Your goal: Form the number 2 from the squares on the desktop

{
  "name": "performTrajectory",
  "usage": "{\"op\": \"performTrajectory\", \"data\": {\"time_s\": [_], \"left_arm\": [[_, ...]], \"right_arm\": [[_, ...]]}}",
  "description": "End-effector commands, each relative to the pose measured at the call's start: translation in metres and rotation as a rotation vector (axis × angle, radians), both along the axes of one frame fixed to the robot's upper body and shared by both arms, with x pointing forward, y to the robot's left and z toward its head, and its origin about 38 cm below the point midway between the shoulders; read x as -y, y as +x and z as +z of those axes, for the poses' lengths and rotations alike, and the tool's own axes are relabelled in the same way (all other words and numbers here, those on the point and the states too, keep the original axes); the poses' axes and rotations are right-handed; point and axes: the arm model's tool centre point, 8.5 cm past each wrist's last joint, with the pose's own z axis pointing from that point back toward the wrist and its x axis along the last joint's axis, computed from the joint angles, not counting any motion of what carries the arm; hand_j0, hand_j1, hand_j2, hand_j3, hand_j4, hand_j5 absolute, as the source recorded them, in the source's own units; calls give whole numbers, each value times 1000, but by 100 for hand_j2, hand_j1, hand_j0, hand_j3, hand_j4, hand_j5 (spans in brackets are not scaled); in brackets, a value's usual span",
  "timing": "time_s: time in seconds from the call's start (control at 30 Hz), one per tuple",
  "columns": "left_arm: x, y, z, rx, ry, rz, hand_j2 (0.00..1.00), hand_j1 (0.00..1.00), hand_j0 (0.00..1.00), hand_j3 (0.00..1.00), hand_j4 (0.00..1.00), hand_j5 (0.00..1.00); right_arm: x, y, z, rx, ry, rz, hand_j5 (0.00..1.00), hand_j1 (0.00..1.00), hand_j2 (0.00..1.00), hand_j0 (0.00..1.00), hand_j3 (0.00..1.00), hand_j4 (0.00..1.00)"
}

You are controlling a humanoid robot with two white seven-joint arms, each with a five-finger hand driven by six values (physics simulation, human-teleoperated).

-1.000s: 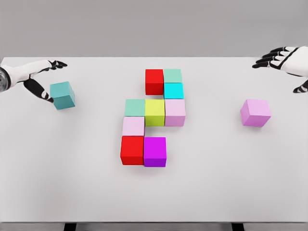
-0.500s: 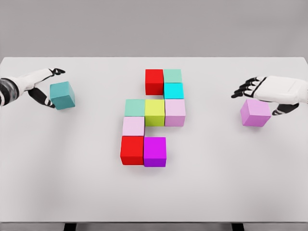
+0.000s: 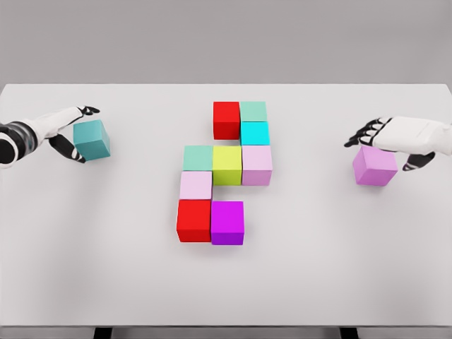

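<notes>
Settling the right hand [image 3: 402, 138], fingers spread over the pink cube [image 3: 375, 166] at frame right, needs a square pinch before lifting, while the left hand [image 3: 67, 131] is open beside the teal cube [image 3: 92, 139] at upper left.

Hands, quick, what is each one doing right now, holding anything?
Left hand: open beside the teal cube, not gripping it yet.
Right hand: over the pink cube, fingers draped at its top; a firm grip cannot be told.
</notes>
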Motion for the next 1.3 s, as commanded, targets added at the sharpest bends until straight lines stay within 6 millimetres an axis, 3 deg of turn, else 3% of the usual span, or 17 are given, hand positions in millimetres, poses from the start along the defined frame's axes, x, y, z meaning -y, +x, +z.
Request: {"op": "performTrajectory", "data": {"time_s": [0.0,0.53,0.87,0.97,1.1,1.27], "left_arm": [[0,0,-1,3,3,0,100,100,100,100,100,100],[3,0,-6,-6,9,-5,98,98,98,98,98,98],[6,0,-7,-8,6,-13,86,86,86,86,86,86],[7,0,-7,-7,3,-17,76,76,76,76,76,76],[8,0,-7,-5,-1,-25,68,68,68,68,68,68],[9,0,-7,-3,-6,-33,61,61,61,61,61,61]], "right_arm": [[1,3,-10,-18,-5,-14,100,100,100,100,100,100],[2,6,-28,-56,-40,-25,100,100,100,100,100,100],[0,8,-34,-68,-31,-30,100,100,100,100,100,100],[0,9,-34,-67,-34,-32,100,100,100,100,100,100],[3,10,-33,-66,-34,-40,82,82,82,82,82,82],[2,10,-34,-68,-34,-38,72,72,72,72,72,72]]}}
